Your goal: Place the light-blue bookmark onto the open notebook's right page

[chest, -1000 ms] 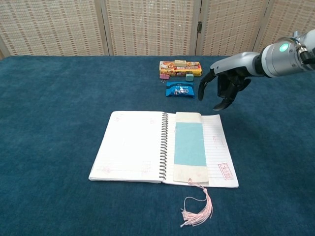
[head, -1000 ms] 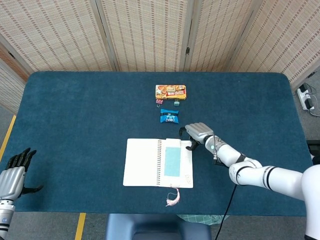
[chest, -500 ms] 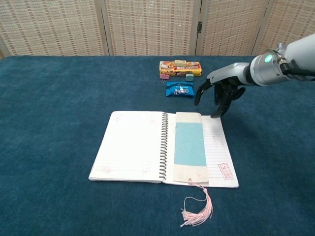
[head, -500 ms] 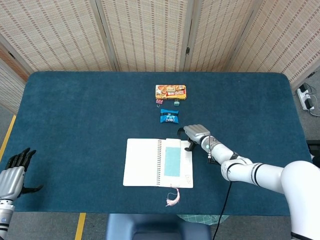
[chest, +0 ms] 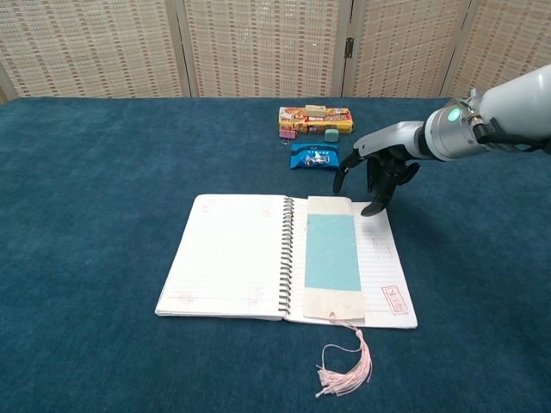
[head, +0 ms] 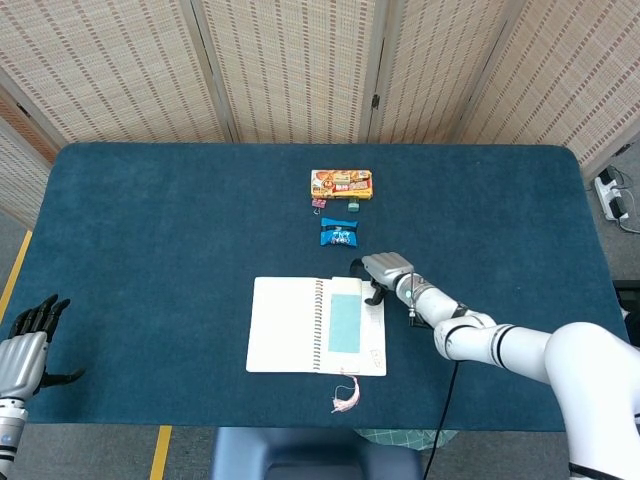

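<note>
On the right page of the open white spiral-bound notebook (chest: pixel 258 255), the light-blue rectangular bookmark (chest: pixel 331 252) is seen lying flat. The right hand (chest: pixel 377 165), fingers loosely curled and holding nothing, has been lowered toward the notebook's top corner over the last second, suggesting placement is essentially done.

I see a light-blue bookmark (chest: pixel 331 252) with pink tassel (chest: pixel 345 368) on a white notebook (chest: pixel 225 258), dark teal table (chest: pixel 95 189), orange box (chest: pixel 314 119).

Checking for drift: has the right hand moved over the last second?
Yes. The right hand has come leftward and down toward the notebook's top right corner, closer to the blue packet than before.
</note>
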`<state>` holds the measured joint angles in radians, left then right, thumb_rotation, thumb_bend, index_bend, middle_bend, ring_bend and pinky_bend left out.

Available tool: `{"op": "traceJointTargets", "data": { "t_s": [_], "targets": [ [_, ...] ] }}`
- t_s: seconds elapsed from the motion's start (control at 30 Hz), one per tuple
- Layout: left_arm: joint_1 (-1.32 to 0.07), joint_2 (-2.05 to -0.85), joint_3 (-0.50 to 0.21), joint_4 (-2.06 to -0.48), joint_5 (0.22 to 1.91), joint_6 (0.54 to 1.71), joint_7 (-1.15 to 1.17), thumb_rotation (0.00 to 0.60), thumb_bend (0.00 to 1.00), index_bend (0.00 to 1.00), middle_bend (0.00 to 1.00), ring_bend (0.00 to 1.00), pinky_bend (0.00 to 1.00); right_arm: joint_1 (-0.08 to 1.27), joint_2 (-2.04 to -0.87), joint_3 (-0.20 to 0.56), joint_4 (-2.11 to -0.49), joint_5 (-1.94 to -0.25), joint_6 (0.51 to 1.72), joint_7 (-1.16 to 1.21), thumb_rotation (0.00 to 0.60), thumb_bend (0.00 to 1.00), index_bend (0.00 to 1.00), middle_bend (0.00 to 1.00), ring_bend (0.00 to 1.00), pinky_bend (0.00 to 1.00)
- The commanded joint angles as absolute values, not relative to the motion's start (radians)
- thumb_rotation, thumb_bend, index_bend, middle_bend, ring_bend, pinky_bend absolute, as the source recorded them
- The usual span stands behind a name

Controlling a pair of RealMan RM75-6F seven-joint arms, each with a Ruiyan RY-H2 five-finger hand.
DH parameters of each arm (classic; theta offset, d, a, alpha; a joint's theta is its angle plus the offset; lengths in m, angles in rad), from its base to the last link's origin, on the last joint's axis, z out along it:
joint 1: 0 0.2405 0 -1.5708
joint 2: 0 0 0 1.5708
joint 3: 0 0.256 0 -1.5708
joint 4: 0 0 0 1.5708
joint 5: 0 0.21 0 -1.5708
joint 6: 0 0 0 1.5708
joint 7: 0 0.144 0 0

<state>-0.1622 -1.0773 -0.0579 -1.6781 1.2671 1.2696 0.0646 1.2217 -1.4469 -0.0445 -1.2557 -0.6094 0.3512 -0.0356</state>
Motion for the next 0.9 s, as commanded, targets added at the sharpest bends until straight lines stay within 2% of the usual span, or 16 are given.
{"op": "traceJointTargets", "data": {
  "t_s": [0.03, 0.9],
  "targets": [
    [-0.162, -1.077, -0.057, -1.679, 1.268, 1.27, 0.064, 0.6, 0.11, 0.03, 0.0, 0.0, 0.0, 1.223, -1.451, -0.045, -1.252, -0.614, 0.347, -0.031, 0.598, 0.33, 0.25, 1.0, 1.0, 1.0],
    [-0.159, -1.073, -0.057, -1.683, 1.275, 1.28, 0.055, 0.6, 0.11, 0.03, 0.0, 0.0, 0.0, 1.224, -1.462, -0.036, -1.266, -0.668, 0.371, -0.006, 0.598, 0.33, 0.27, 1.0, 1.0, 1.0]
  ]
}}
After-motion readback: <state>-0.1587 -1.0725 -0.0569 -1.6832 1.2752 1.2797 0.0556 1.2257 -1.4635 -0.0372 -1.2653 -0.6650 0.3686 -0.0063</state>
